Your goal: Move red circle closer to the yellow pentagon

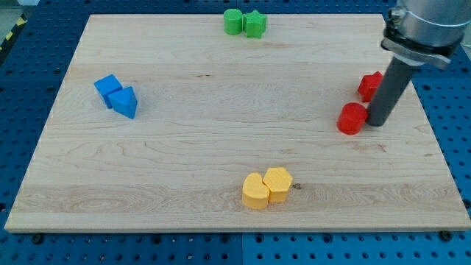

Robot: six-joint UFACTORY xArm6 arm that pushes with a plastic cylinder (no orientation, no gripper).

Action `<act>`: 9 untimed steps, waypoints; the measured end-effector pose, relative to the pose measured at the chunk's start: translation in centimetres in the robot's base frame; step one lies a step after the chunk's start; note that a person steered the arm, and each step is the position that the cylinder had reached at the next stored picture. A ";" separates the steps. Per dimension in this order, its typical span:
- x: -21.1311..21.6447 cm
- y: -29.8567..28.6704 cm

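Note:
The red circle (352, 118) lies near the view's right edge of the wooden board (221, 147). My tip (377, 123) rests on the board just right of the red circle, touching or nearly touching it. The yellow pentagon (279, 182) sits at the bottom centre, pressed against a second yellow block (255, 192) on its left. The red circle is well up and to the right of the yellow pentagon.
Another red block (369, 85) sits just above the red circle, partly hidden behind my rod. Two blue blocks (108, 88) (126, 102) lie at the left. Two green blocks (233, 21) (255, 23) sit at the top edge.

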State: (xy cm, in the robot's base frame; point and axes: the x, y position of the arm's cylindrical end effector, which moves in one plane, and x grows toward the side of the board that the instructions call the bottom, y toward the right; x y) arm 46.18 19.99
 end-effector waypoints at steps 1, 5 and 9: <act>-0.2 -2.5; -2.0 -9.2; 3.2 -14.1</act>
